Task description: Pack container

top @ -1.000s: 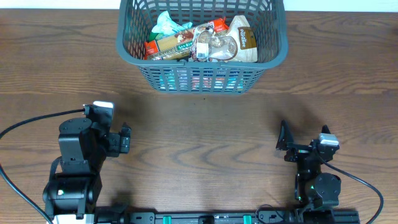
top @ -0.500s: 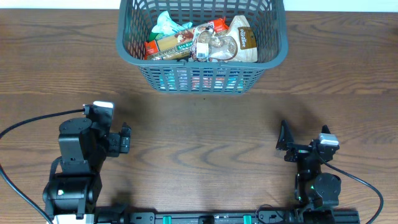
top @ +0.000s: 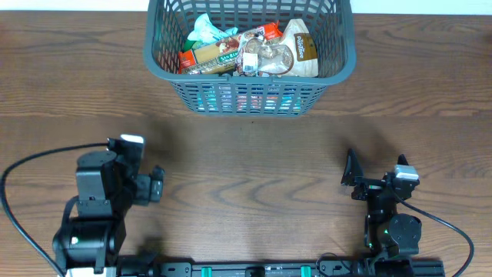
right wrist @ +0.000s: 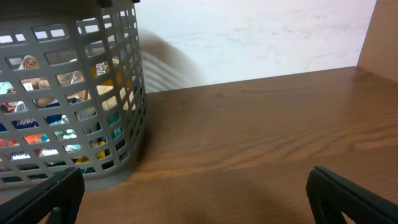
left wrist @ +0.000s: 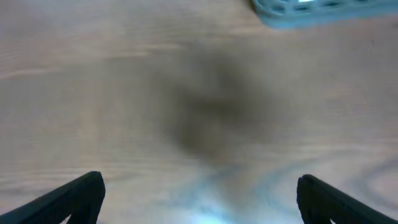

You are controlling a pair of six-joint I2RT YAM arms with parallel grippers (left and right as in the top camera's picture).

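The dark grey slatted container stands at the far middle of the table, holding several grocery packets, among them a tan bag and a teal wrapper. It also shows at the left of the right wrist view and as a blurred corner in the left wrist view. My left gripper is open and empty at the near left, over bare wood. My right gripper is open and empty at the near right, far from the container.
The wooden table spreads between the grippers and the container. A pale wall stands behind the table's far edge. A black cable loops off the left arm.
My left arm has shifted slightly nearer, and its wrist view is motion-blurred. The right arm and the container are unchanged.
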